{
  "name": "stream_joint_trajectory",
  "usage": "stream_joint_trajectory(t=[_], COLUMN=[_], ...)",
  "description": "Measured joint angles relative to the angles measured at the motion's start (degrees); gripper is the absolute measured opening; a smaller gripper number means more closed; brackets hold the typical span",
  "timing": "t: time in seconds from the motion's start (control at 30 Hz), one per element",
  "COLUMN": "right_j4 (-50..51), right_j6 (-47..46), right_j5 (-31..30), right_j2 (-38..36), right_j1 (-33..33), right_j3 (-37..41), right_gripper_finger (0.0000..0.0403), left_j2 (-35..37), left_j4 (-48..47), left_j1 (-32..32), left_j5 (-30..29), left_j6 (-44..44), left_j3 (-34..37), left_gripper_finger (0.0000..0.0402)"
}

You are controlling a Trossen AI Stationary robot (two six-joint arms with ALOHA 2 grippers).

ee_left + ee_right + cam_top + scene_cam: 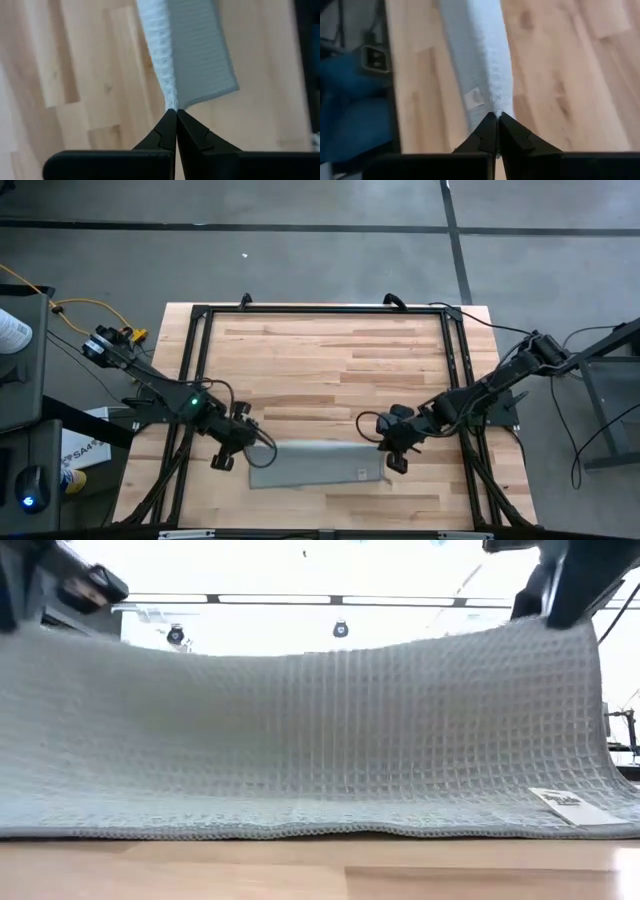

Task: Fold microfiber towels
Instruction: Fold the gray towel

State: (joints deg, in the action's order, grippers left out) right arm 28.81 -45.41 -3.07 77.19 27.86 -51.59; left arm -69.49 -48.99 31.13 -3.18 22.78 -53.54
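Two corners pinched: left pincer point(176, 111) and right pincer point(498, 115) each clamp the towel's point(318, 465) raised edge, lower hem resting on the counter point(330, 360). Advice: move both together, level, keeping cloth taut.

Lt grey waffle-weave towel point(320, 740) w/ white tag; pale wood table point(330, 350).

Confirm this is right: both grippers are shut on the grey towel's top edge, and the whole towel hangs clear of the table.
Not quite. Both the left gripper and right gripper are shut on the towel, but its bottom edge rests on the table, as the low view shows.
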Motion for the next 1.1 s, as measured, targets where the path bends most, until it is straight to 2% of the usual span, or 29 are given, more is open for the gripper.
stream_joint_trajectory(t=[0.27, 0.5, 1.1], right_j4=[1.01, 2.99, 3.75], right_j6=[0.64, 0.82, 4.82], right_j5=[-0.45, -4.25, -4.65], right_j2=[0.0, 0.39, 12.51], right_j1=[-2.8, -3.65, -9.05], right_j3=[0.0, 0.0, -0.01], right_gripper_finger=[0.0004, 0.0004, 0.0004], left_j2=[-0.03, -0.04, -0.04], left_j4=[1.84, 6.05, 7.35], left_j1=[-4.39, -7.66, -9.42], left_j5=[-1.47, -1.47, -3.71], left_j6=[-0.32, -2.98, -5.16], left_j3=[6.68, 10.98, 11.65], left_gripper_finger=[0.0, 0.0, 0.0])
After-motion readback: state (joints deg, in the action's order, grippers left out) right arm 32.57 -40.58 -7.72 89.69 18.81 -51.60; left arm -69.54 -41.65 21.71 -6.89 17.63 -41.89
